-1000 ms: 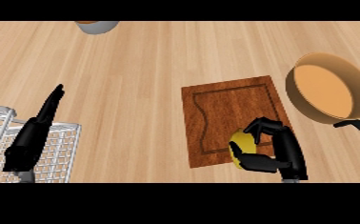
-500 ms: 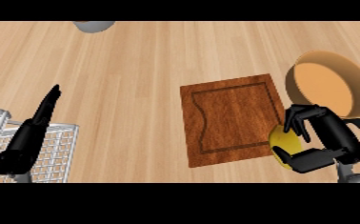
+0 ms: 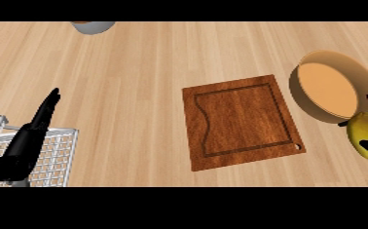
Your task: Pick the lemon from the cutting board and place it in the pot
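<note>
Lemon [image 3: 357, 131] shifted right, cropped at frame edge beside pot [image 3: 327, 87]; right fingers unreadable; left hand [image 3: 28, 138] fingers straight.

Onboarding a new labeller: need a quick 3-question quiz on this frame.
1. True or false: nothing lies on the cutting board.
2. Where is the lemon? A) on the board B) at the view's right edge, just below the pot C) inside the pot
3. Fill in: the left hand, over the wire rack, is ___ (open/shut).
Key: 1 true; 2 B; 3 open.
</note>
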`<state>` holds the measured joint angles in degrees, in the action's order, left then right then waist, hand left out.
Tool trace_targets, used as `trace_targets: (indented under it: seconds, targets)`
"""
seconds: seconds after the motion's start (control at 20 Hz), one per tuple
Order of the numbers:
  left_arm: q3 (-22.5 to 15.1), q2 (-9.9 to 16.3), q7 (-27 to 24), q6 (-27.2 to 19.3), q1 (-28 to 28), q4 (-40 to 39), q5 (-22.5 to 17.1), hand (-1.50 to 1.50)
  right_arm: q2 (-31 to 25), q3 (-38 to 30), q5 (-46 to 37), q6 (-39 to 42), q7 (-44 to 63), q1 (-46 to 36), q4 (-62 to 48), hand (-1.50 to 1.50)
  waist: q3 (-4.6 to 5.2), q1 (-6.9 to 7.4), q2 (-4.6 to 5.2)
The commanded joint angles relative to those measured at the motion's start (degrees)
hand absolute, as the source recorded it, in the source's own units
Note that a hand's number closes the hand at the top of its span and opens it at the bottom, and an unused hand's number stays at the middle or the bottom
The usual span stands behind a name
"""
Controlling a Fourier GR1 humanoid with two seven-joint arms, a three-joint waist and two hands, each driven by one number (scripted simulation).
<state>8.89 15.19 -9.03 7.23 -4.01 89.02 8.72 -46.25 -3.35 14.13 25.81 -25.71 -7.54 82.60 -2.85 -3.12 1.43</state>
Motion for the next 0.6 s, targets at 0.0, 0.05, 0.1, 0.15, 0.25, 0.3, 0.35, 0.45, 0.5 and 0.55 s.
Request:
trace_targets:
  seconds: [0.0, 0.05, 0.1, 0.15, 0.25, 0.3, 0.35, 0.45, 0.5, 0.55]
  targets:
    - [-5.6, -6.2, 5.1, 4.4, -1.1, -4.5, -3.6, 0.0, -7.0, -5.6, 1.5, 6.6, -7.2, -2.5, -4.9, 1.5, 2.18, -0.56, 1.01]
    - [-5.5, -6.0, 4.9, 4.6, -1.3, -5.1, -3.7, 0.0, -8.2, -6.4, 1.2, 7.6, -8.7, -2.9, -6.4, 1.5, 2.23, 0.0, 1.12]
    - [-6.3, -6.7, 5.2, 4.9, -1.4, -4.8, -3.8, 0.0, -9.6, -7.4, 1.4, 8.9, -10.0, -3.6, -7.3, 1.5, 2.26, 0.21, 0.98]
    - [-6.2, -6.2, 5.4, 5.5, -0.5, -5.5, -4.2, 0.0, -10.8, -8.1, 1.8, 10.3, -10.9, -4.1, -8.7, 1.5, 2.35, 0.23, 1.05]
    - [-6.8, -6.4, 5.4, 5.4, -0.8, -5.0, -3.7, 0.0, -13.0, -8.9, 1.0, 11.2, -12.0, -4.3, -11.4, 1.5, 2.25, 1.33, 1.14]
    - [-6.8, -6.4, 6.2, 5.7, 0.8, -5.3, -4.1, 0.0, -13.7, -9.1, 1.4, 11.9, -12.6, -5.2, -11.9, 1.5, 2.33, 1.58, 0.9]
    - [-7.2, -7.0, 6.5, 5.7, 0.5, -5.5, -4.3, 0.0, -15.2, -9.4, 0.9, 12.1, -12.8, -5.5, -12.3, 1.5, 2.34, 1.76, 0.9]
    - [-7.7, -7.5, 6.8, 5.2, 1.4, -6.2, -4.0, 0.0, -17.0, -9.8, 0.2, 12.1, -13.5, -6.5, -13.4, 1.5, 2.37, 2.16, 0.95]
    - [-7.7, -6.4, 6.6, 6.1, 1.5, -6.6, -4.1, 0.0, -17.5, -9.5, 0.2, 12.5, -13.9, -6.8, -14.1, 1.5, 2.37, 2.73, 1.01]
    - [-8.3, -6.7, 7.1, 5.8, 2.6, -6.1, -3.7, 0.0, -18.4, -9.2, -0.7, 12.3, -13.9, -7.3, -14.5, 1.5, 2.36, 3.1, 0.96]
